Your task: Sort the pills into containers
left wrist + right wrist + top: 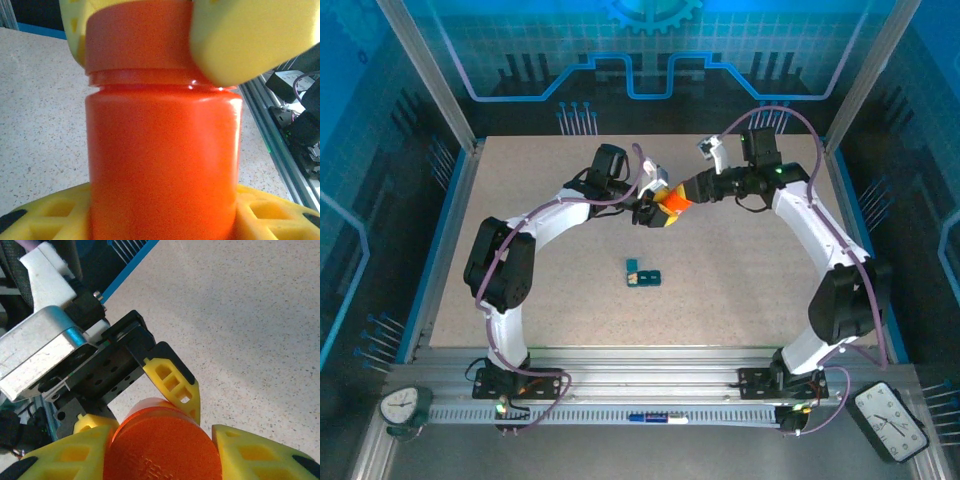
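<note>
The left fingers are clamped on the body of the orange bottle, one yellow pad pressed to each side near its lower end. The bottle is held tilted between them, off the tabletop. The right fingers are closed against the bottle's cap, one on either side of it; the left wrist view shows the same hold from the other end, with yellow pads touching both sides of the cap. In the right wrist view one left finger shows just beyond the cap, lying along the bottle's side.

From above, the two arms curve in from either side and meet at the bottle, the left fingers on its left and the right fingers on its right, with the bottle tilted between them.

The containers, a short dark-teal strip of joined cells, lie flat on the speckled tabletop, well apart from the bottle, nearer the arm bases and a little left of it (what the cells hold is too small to tell). Nothing touches the strip.

Far from the bottle, past the near edge of the tabletop, a round dial sits at the left corner and a black-rimmed clock at the right corner.
</note>
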Controlling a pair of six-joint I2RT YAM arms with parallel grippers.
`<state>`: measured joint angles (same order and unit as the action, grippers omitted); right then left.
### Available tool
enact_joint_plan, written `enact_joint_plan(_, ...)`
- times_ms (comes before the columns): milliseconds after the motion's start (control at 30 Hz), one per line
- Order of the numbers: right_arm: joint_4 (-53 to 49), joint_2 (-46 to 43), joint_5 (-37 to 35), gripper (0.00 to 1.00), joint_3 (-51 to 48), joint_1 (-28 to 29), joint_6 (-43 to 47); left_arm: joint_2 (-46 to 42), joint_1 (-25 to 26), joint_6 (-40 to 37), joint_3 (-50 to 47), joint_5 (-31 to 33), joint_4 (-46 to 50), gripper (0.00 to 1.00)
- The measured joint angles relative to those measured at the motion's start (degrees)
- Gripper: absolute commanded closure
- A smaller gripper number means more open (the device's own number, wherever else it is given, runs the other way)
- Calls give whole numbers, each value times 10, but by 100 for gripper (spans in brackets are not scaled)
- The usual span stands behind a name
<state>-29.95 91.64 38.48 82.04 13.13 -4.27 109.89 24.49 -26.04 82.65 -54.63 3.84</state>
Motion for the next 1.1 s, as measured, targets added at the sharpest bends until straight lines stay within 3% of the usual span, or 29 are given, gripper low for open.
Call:
enact_joint_plan(233, 116, -31, -24, 61, -98, 2, -170, 0, 1, 2, -25, 18, -12, 100)
enact_joint_plan(467, 189, -64, -103, 62, -169, 23, -318, -8, 4, 10, -75, 45, -86, 100)
enact_joint_plan(833, 210, -94, -220, 62, -175, 59, -412, -30, 7, 32, -114, 81, -192, 100)
enact_joint_plan(1100, 214, -90, -265, 63, -176, 74, -458, -49, 23, 10, -163, 169, -262, 100)
